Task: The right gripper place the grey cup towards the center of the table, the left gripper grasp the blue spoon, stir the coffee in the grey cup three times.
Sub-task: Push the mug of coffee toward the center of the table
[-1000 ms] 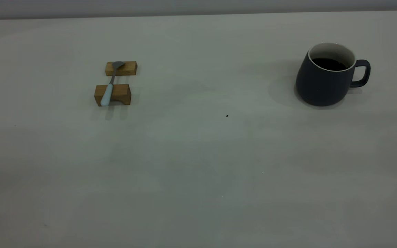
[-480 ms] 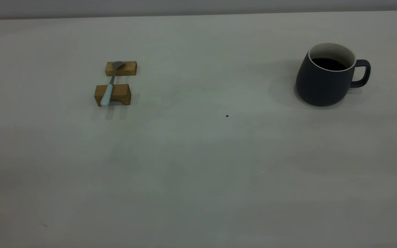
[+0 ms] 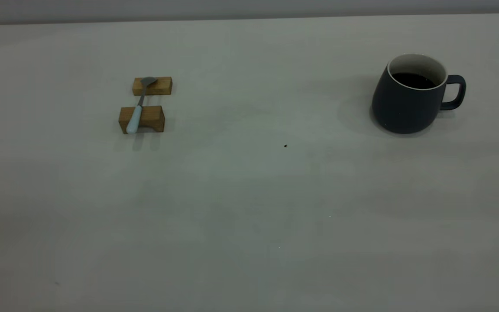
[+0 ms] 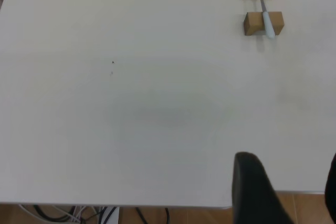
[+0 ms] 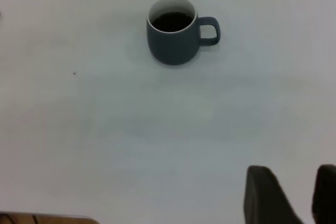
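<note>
Grey cup (image 3: 407,100) with the coffee (image 3: 413,80) sits unmoved over the last second at the table's (image 3: 249,208) right side, so nothing has begun. Right gripper (image 5: 291,195) hangs well short of it, fingers parted, empty. Blue spoon (image 3: 135,116) bridges 2 wooden blocks (image 3: 142,118) at left; left gripper (image 4: 286,190) waits far off, spread, empty.

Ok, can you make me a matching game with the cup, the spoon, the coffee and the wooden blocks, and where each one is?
Things:
1. grey cup
2. blue spoon
3. coffee
4. wooden blocks

Places:
A. lying across the two blocks
B. inside the cup
C. standing on the table's right side, handle pointing right
D. sitting on the table's left side, under the spoon

Pairs: 1-C, 2-A, 3-B, 4-D
</note>
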Action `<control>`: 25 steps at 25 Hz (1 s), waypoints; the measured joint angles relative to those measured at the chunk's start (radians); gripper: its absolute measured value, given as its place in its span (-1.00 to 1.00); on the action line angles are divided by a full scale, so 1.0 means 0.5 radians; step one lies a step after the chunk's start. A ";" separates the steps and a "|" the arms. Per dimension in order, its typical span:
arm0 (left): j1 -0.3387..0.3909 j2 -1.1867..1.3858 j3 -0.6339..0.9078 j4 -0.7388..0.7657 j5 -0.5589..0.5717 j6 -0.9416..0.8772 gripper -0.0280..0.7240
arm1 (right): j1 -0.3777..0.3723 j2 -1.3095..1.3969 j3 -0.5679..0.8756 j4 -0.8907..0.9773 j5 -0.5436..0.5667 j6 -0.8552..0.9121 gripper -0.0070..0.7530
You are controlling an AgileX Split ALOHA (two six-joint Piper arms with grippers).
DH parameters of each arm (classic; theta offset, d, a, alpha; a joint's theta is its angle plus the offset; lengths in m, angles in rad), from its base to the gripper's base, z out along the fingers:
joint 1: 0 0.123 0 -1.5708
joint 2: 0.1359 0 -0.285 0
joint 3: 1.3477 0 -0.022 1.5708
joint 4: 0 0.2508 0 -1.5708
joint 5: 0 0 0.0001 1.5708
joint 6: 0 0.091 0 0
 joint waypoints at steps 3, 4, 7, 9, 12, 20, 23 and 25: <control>0.000 0.000 0.000 0.000 0.000 0.000 0.16 | 0.000 0.118 -0.084 0.010 -0.005 0.006 0.13; 0.000 0.000 0.000 0.000 0.000 0.000 0.16 | 0.000 0.177 -0.113 0.010 -0.013 0.002 0.26; 0.000 0.000 0.000 0.000 0.000 0.000 0.16 | 0.000 0.492 -0.222 0.010 -0.090 -0.086 0.69; 0.000 0.000 0.000 0.000 0.000 0.000 0.16 | 0.000 0.758 -0.277 0.003 -0.199 -0.163 0.86; 0.000 0.000 0.000 0.000 0.000 0.000 0.16 | 0.000 1.149 -0.344 -0.077 -0.395 -0.293 0.92; 0.000 0.000 0.000 0.000 0.000 0.000 0.16 | 0.000 2.160 -0.434 -0.152 -1.053 -0.752 0.77; 0.000 0.000 0.000 0.000 0.000 0.000 0.16 | 0.000 2.533 -0.556 -0.147 -1.166 -0.919 0.75; 0.000 0.000 0.000 0.000 0.000 0.000 0.16 | 0.000 2.765 -0.647 -0.139 -1.207 -0.998 0.75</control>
